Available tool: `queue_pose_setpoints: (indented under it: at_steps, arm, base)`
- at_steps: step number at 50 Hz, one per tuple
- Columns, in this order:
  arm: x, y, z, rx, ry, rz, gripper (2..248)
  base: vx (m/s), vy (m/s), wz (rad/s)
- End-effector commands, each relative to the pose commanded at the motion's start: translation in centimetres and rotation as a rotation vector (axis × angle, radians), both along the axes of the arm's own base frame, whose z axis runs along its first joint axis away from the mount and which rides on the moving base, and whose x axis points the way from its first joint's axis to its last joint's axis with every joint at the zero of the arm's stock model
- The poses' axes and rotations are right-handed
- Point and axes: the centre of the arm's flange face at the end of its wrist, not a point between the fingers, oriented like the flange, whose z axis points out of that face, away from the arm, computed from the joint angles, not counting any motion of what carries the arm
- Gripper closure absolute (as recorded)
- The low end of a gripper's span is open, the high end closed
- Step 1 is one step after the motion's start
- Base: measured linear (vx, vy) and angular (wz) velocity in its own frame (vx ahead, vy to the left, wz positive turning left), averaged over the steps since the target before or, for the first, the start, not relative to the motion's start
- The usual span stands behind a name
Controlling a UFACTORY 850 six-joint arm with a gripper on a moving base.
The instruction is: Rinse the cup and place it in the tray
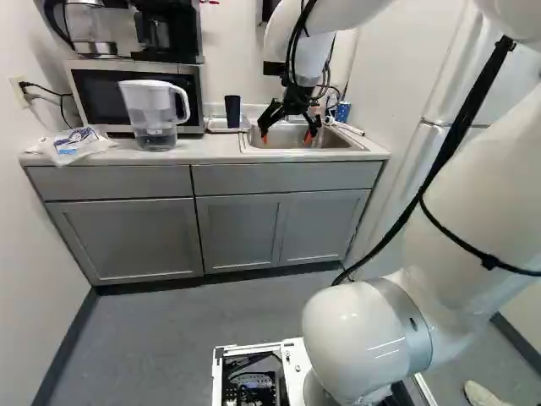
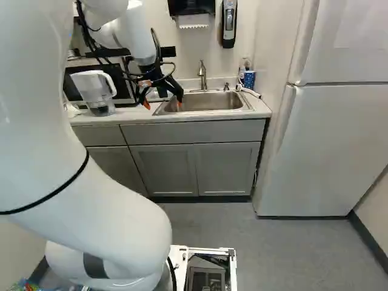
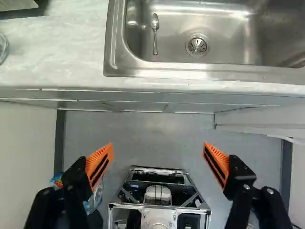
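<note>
- While the arm (image 1: 507, 203) reaches forward, its claw (image 1: 286, 137) points down, and from here I see it spread wide, the orange pads (image 3: 100, 164) well apart with nothing between them.
- Seen from the wrist, the sink (image 3: 228, 71) lies ahead of the claw, past the front edge of the surface (image 3: 57, 62), and the robot's base (image 3: 158, 200) shows below, between the fingers.
- A dark cup (image 1: 232, 111) stands at the white tray (image 1: 221, 130), between the microwave (image 1: 191, 80) and the sink; it looks to be inside the rim, though I can't be sure.
- Over by the far right corner of the sink there's a second cup, blue and patterned (image 2: 249, 80); which one is meant for rinsing, I can't tell.
- A spoon (image 3: 155, 34) lies in the basin, beside the drain (image 3: 197, 46).
- The faucet (image 2: 202, 74) rises behind the sink.
- On the same surface, a clear pitcher (image 1: 152, 110) stands in front of the microwave, with a plastic bag (image 1: 74, 145) near it.
</note>
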Motion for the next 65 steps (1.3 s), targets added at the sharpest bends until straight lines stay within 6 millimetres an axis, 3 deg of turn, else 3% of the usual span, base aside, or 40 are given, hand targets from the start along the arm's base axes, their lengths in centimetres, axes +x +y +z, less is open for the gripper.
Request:
queue_pose_setpoints:
  at_steps: [36, 65]
  arm:
    - [0.0, 0.0, -0.3, 0.001, -0.006, 0.0, 3]
    - [-0.2, -0.3, -2.2, 0.006, -0.054, -0.003, 3]
  base:
    - [0.0, 0.0, 0.0]
    - [0.0, 0.0, 0.0]
